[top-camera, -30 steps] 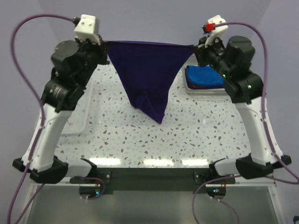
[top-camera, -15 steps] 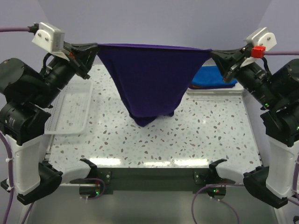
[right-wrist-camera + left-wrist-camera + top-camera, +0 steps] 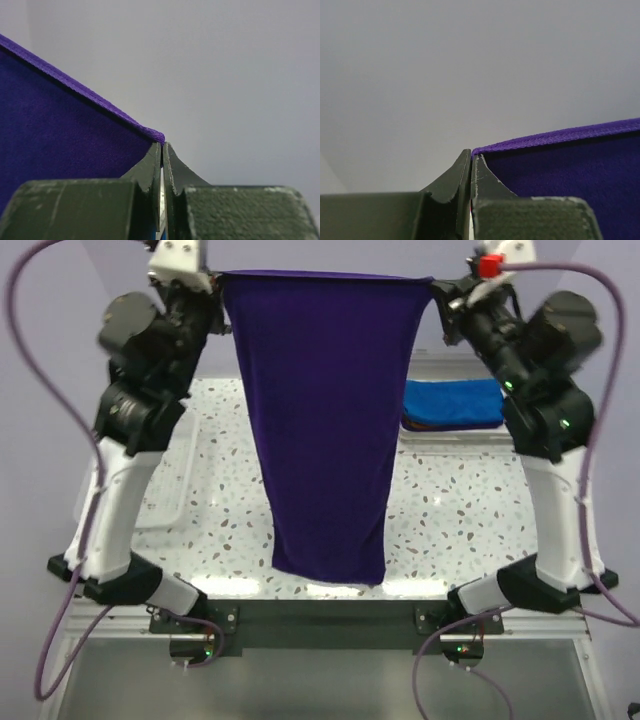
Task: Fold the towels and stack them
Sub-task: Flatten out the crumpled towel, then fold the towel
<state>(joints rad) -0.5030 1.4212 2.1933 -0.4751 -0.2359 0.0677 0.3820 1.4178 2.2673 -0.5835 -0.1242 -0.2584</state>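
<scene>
A deep purple towel (image 3: pixel 325 420) hangs stretched between both raised arms, its lower edge dangling just above the table's near edge. My left gripper (image 3: pixel 216 278) is shut on its upper left corner (image 3: pixel 476 150), the jaws pressed together. My right gripper (image 3: pixel 437 285) is shut on the upper right corner (image 3: pixel 159 136) in the same way. A folded royal blue towel (image 3: pixel 452 402) lies on a grey tray (image 3: pixel 455 432) at the back right, with a strip of darker cloth showing beneath it.
A clear plastic tray (image 3: pixel 172 490) sits on the speckled table (image 3: pixel 450 520) at the left, partly behind the left arm. Cables loop out from both wrists. The hanging towel hides the middle of the table.
Both arms have lifted. The purple towel, sagging in a V half a second ago, now hangs long and flat, its lower edge much nearer the front of the table.
</scene>
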